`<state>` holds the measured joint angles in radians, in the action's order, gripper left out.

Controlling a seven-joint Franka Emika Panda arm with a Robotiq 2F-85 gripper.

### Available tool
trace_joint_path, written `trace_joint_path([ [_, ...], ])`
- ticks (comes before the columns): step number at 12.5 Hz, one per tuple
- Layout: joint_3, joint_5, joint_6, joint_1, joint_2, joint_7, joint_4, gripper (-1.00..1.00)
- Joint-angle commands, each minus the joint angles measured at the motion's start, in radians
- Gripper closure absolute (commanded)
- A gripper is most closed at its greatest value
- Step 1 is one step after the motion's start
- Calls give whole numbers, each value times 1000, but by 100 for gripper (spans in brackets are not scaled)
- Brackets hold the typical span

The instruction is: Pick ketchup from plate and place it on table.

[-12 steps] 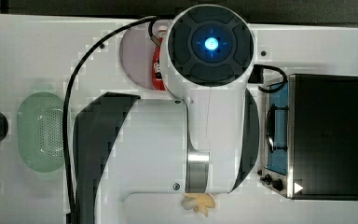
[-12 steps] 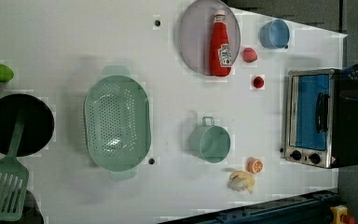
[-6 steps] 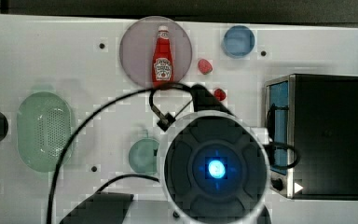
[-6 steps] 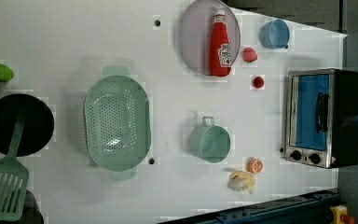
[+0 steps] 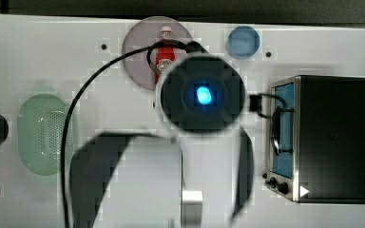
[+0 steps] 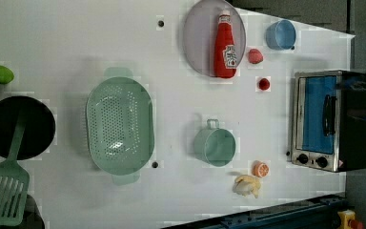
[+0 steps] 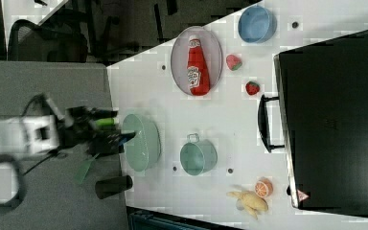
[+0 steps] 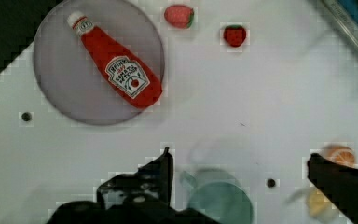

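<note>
The ketchup (image 8: 116, 74), a red bottle with a white cap and label, lies on its side on the round lilac plate (image 8: 60, 93). In the left view the ketchup (image 6: 225, 47) rests on the right half of the plate (image 6: 198, 43), at the far edge of the white table (image 6: 76, 38). In the top view the arm's round head covers the bottle's lower part, leaving the ketchup (image 5: 164, 50) and the plate (image 5: 135, 47) partly visible. My gripper (image 8: 237, 156) hangs open above the table, apart from the plate, with nothing held; a green mug (image 8: 219, 198) lies below the fingers.
Two red strawberry-like lumps (image 6: 255, 56) (image 6: 264, 84) and a blue cup (image 6: 280, 34) sit beside the plate. A toaster oven (image 6: 324, 121) stands on the left view's right. A green colander (image 6: 119, 126), black pan (image 6: 19, 126), orange (image 6: 260, 169) and banana (image 6: 247, 185) lie around.
In the top view the arm's head swung from the plate down to the lower middle, then back up close to the plate. The ketchup and the other things stayed put.
</note>
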<state>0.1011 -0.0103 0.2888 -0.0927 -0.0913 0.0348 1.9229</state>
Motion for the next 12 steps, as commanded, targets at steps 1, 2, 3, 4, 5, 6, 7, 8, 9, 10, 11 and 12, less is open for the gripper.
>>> trace_joint_path([
  [1,27,-2,84,-4,110,-31,33,-100],
  [2,33,-2,132,-1,150,-25,33,-100],
  [3,37,-2,180,2,191,-18,32,-100],
  [4,40,-2,224,7,234,-4,32,-100],
  [5,43,-2,269,12,276,28,30,-100],
  [6,45,-2,309,14,317,74,30,-100],
  [7,46,-1,349,16,359,131,28,-100],
  [8,47,-1,385,17,400,201,21,-100],
  [9,47,-1,418,18,441,279,7,-100],
  [10,47,-1,441,18,480,355,-12,-100],
  [11,47,0,453,18,519,430,-36,-100],
  [12,47,0,461,19,556,507,-65,-100],
])
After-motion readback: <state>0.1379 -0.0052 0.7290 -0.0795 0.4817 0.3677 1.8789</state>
